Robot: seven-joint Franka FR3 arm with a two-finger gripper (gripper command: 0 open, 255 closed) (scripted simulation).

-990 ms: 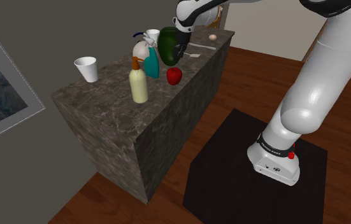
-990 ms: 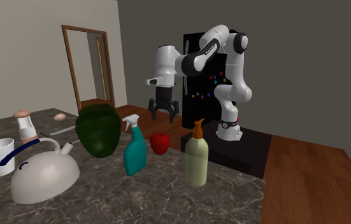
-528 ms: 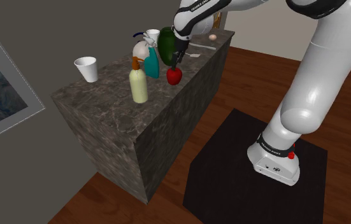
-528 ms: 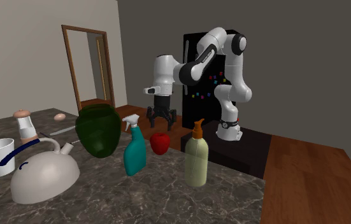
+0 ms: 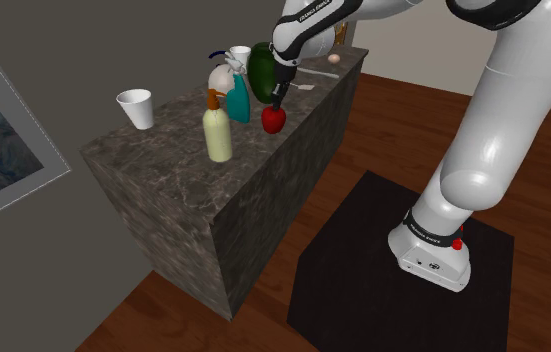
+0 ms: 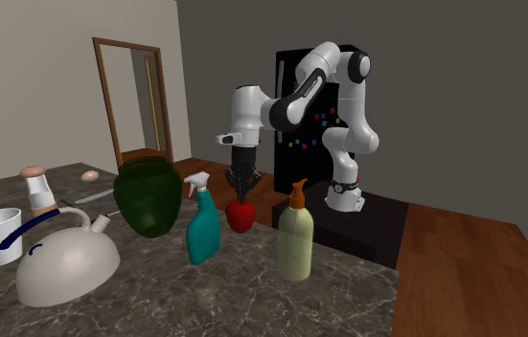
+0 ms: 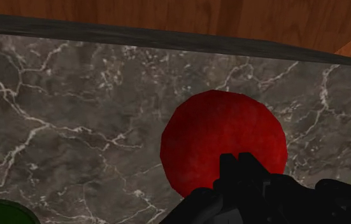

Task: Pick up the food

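One red apple [image 5: 274, 120] sits on the dark marble table [image 5: 163, 165], near the edge facing the stand and directly under the jaws. The jaws are pinched together, holding nothing, with their tips right at the apple's top. In the wrist view the joined fingers [image 7: 230, 173] overlap the fruit. Counted on the table:
- two bottles, a teal sprayer [image 6: 201, 232] and a cream pump bottle [image 6: 296, 241]
- two cups, a near white cup [image 5: 136, 108] and a far white cup [image 5: 240, 53]
- one dark green jar [image 6: 149, 198]
- one white kettle [image 6: 65, 266]
- one egg [image 5: 334, 59]

Lettering on the arm is too small to read.
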